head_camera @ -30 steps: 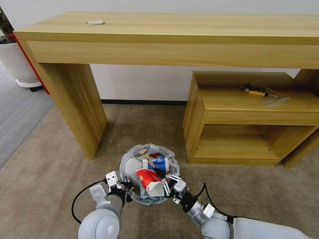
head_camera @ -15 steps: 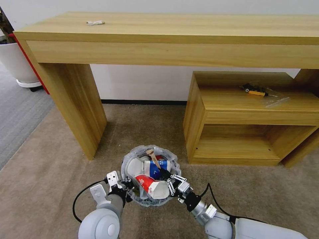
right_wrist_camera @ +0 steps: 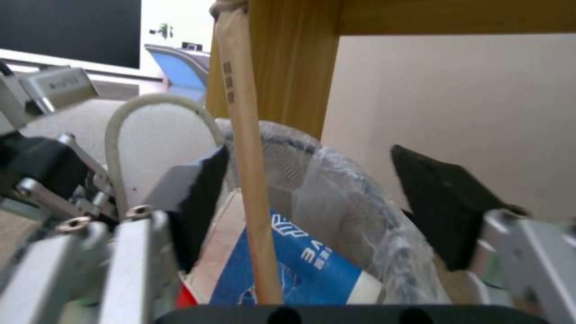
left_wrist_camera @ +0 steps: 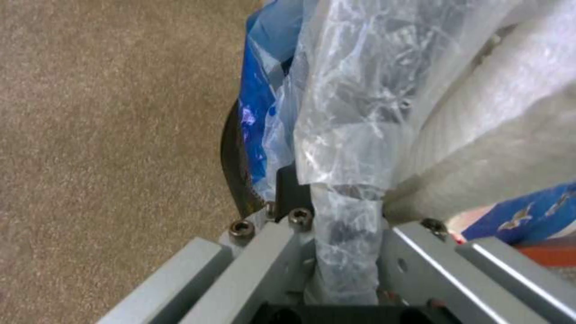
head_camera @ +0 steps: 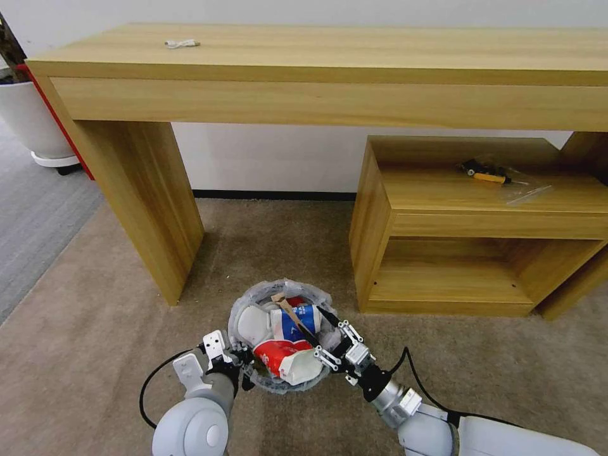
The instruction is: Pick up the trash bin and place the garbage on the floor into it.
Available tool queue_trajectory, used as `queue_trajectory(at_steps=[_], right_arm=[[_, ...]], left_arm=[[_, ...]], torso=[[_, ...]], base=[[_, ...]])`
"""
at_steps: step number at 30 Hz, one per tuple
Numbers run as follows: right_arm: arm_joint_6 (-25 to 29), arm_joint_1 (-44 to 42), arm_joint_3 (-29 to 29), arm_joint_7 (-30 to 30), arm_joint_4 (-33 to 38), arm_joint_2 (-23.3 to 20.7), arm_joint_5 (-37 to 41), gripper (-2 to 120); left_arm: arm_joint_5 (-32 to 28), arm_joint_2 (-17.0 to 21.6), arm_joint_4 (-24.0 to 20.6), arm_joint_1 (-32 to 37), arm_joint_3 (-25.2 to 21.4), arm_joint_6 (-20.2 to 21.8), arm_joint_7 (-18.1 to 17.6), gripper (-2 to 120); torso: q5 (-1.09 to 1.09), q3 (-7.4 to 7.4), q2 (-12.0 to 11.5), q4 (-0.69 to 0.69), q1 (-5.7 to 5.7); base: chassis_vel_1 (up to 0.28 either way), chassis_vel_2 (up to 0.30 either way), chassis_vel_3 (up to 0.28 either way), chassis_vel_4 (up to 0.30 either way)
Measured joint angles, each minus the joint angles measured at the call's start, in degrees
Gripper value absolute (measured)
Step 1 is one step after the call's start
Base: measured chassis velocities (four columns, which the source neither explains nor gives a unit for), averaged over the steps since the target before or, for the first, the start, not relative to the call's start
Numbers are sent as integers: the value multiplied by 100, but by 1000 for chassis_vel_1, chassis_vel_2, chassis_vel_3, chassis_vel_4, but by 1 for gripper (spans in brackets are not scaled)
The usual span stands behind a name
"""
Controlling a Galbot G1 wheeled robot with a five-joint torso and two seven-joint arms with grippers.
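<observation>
Trash bin (head_camera: 280, 339) sits on the beige carpet floor (head_camera: 95, 329), in front of the long wooden desk (head_camera: 316, 69) and just left of the low shelf unit (head_camera: 468, 228). Bin packed with garbage: white slipper (head_camera: 252, 324), blue-white paper cup (head_camera: 296, 320), red wrapper (head_camera: 278, 350), wooden stick (head_camera: 286, 308) poking up.

Left end effector (head_camera: 235, 364) at the bin's near-left rim, fingers clamped on rim and plastic bag liner (left_wrist_camera: 348, 148); left wrist view shows crinkled plastic pinched between the jaws, carpet alongside.

Right end effector (head_camera: 335, 347) at the bin's near-right rim, jaws spread wide, gripping nothing. Right wrist view: black pads (right_wrist_camera: 447, 204) apart either side of the liner edge, wooden stick standing between them, blue cup below.

Small white cable (head_camera: 182, 44) near the desk's far-left corner. Yellow-handled tool (head_camera: 486, 172) on the shelf top.
</observation>
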Motion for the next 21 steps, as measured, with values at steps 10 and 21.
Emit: queue_trajectory(at_steps=[10,21], right_arm=[[-96,-166,185,55,404,-160,71,100],[-88,-262,434,21,675,-396,112,100]], left_arm=[[-38,0,226,-88,-137,-2,-56,0],[-55,0,242,-100,-341,21,-112,0]], torso=[[-1,0,0,0,0],[0,0,0,0,0]], base=[[0,0,0,0],[0,0,0,0]])
